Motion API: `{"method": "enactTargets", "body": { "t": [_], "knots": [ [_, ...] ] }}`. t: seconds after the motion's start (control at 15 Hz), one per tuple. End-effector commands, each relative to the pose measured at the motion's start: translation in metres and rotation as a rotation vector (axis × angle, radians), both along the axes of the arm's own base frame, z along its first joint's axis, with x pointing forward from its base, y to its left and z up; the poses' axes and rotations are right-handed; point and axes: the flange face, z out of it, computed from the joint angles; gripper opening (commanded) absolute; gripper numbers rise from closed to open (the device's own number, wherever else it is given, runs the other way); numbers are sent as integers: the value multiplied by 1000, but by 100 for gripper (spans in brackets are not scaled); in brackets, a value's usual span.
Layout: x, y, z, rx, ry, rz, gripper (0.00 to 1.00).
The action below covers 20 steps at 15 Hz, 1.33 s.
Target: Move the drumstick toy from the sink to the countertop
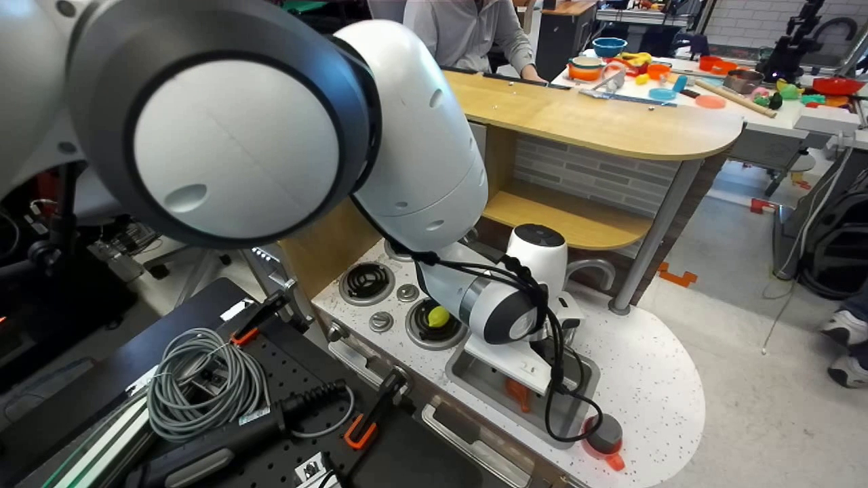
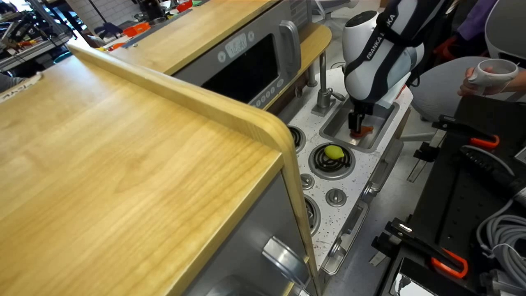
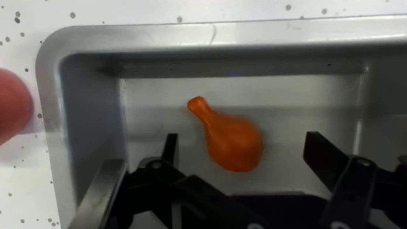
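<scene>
Gaping wide, the empty hand (image 3: 242, 140) hovers by the drumstick toy (image 3: 233, 141) – sink walls (image 3: 90, 108) around, lemon (image 2: 333, 152) on burner (image 2: 330, 166)

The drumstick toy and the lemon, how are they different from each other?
The drumstick toy is orange; the lemon is yellow-green. The drumstick toy has a skinny end and a fat end, while the lemon is roundish with a pointy tip. The drumstick toy lies in the sink, but the lemon sits on a burner. Both look like play food, and the open fingers aren't holding either one.
</scene>
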Motion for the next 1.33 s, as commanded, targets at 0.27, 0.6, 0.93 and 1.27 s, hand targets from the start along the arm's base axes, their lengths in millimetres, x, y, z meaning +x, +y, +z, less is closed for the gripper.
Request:
{"method": "enactTargets", "body": {
  "t": [0.27,0.6,0.93,1.27],
  "knots": [
    [1,-2,-27,-11,46,-29,100],
    [1,-6,-38,-12,83,-58,100],
    [12,-12,-36,-36,80,-43,100],
    [15,-12,-39,-39,86,-26,58]
  ]
}}
